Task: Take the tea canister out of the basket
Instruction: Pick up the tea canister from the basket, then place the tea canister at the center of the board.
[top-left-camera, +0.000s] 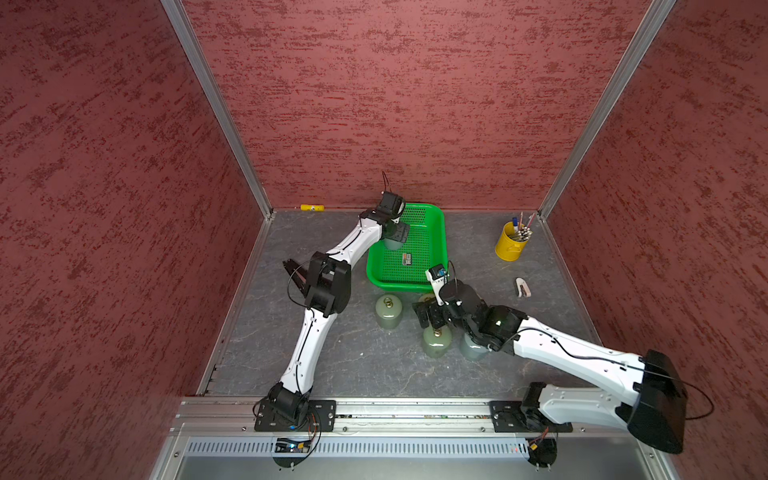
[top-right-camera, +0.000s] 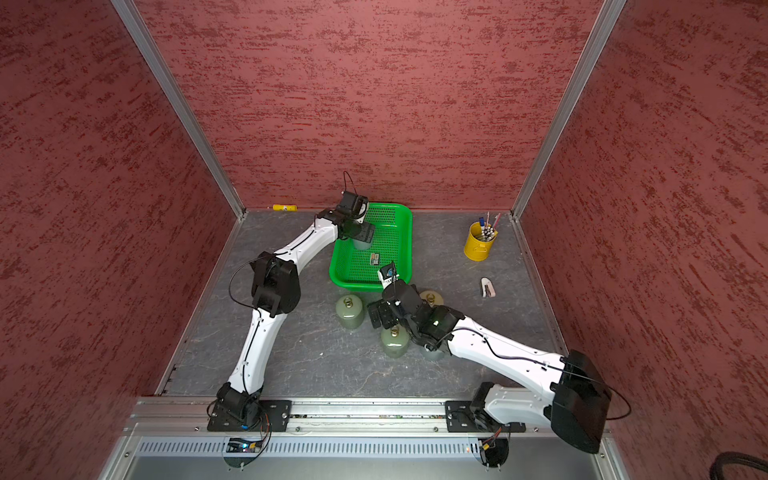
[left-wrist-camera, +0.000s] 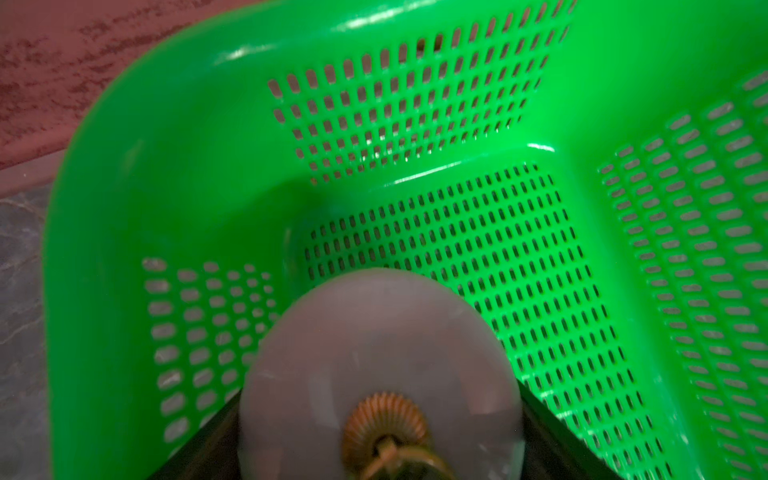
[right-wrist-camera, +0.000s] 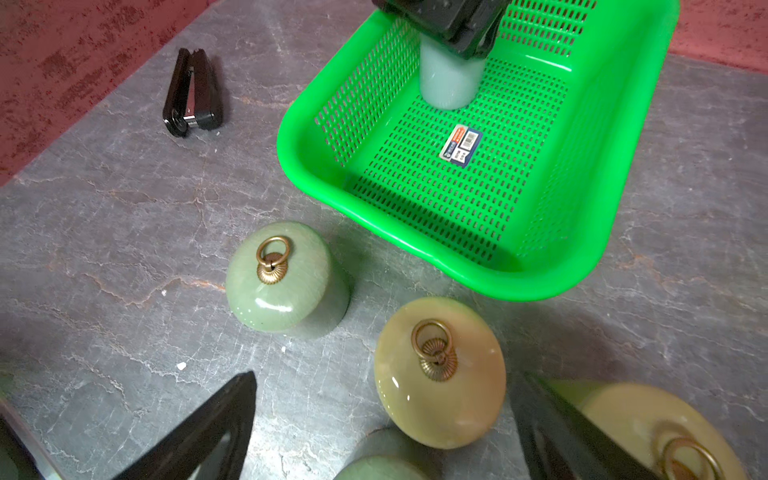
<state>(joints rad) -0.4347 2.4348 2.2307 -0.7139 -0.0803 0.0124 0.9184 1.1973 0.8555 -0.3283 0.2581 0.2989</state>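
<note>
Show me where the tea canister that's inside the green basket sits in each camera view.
Top view: tea canister in the green basket, far left part, under the left end effector.
Top view: same spot.
Left wrist: close up, between the end effector's fingers.
Right wrist: beyond the floor label, under that end effector.
Shared landmark: the green basket, in all four.

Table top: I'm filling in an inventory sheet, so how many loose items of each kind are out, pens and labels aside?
Glazed green or tan ceramic tea canisters with brass rings: 6
Bright green perforated plastic basket: 1
Yellow metal pen bucket: 1
Black stapler: 1
Small white stapler: 1
Yellow tube by the back wall: 1
Total: 11
</note>
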